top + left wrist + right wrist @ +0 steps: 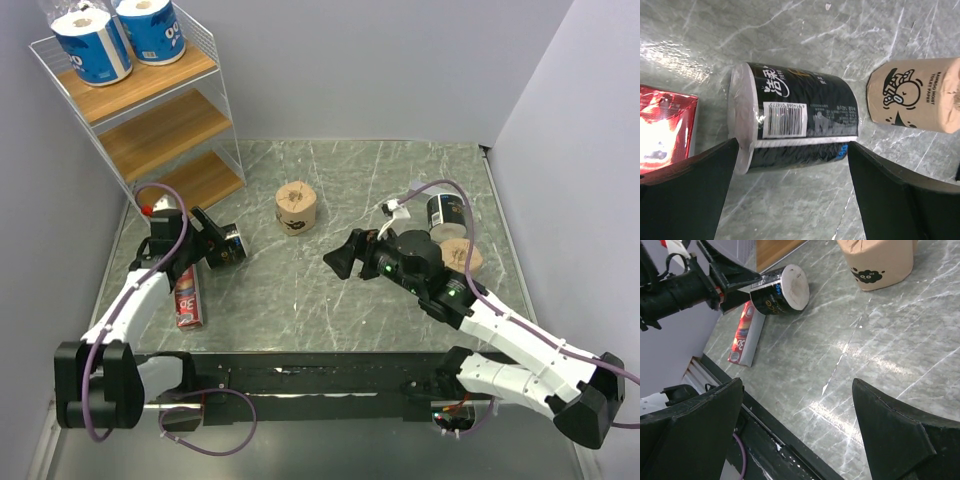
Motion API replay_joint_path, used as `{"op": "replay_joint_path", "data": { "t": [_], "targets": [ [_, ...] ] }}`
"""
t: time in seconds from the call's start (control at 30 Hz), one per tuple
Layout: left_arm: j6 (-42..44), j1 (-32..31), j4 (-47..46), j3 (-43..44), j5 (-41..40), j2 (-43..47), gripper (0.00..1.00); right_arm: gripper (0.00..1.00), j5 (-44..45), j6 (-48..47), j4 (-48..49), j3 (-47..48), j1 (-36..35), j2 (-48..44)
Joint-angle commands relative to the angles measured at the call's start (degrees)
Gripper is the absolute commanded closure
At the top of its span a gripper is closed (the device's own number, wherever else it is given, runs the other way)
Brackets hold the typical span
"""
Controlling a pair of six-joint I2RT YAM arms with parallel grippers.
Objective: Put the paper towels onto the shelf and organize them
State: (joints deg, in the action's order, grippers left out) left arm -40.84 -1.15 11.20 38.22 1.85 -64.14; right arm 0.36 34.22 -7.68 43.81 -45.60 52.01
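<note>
The shelf (160,125) stands at the back left, with two blue-wrapped paper towels (92,47) (150,30) on its top board. A black-wrapped roll (795,122) lies on its side on the table, just ahead of my open left gripper (792,167), whose fingers flank its near edge without touching. From above, that roll (233,247) sits at the left gripper (212,243). A tan roll (296,208) stands mid-table. My right gripper (340,258) hovers open and empty over bare table (797,390). Behind the right arm are another black roll (444,212) and a tan roll (461,257), partly hidden.
A flat red box (188,298) lies by the left arm, close to the black roll; it also shows in the left wrist view as the red box (665,127). The shelf's two lower boards (165,130) are bare. Grey walls close in on both sides.
</note>
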Motion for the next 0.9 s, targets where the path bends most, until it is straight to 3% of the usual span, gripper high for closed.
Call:
{"op": "replay_joint_path", "data": {
  "t": [0.0,0.27,0.6,0.87],
  "targets": [
    [-2.5,0.2,-5.4,-1.0,2.3,-2.1,0.03,0.04,0.0,-1.3,3.1,1.7,-0.1,1.0],
    [-1.9,0.2,-10.8,-2.4,4.9,-4.2,0.02,0.04,-1.7,-1.0,4.3,0.2,0.0,0.6],
    [-0.9,-0.4,-18.8,-4.4,10.8,1.8,0.01,0.04,-1.3,-0.9,4.2,-0.4,-0.1,-1.0],
    [0.4,-5.4,-20.4,0.6,10.9,-2.2,0.01,0.04,-1.2,-0.8,3.5,-0.7,0.0,-2.1]
  ]
}}
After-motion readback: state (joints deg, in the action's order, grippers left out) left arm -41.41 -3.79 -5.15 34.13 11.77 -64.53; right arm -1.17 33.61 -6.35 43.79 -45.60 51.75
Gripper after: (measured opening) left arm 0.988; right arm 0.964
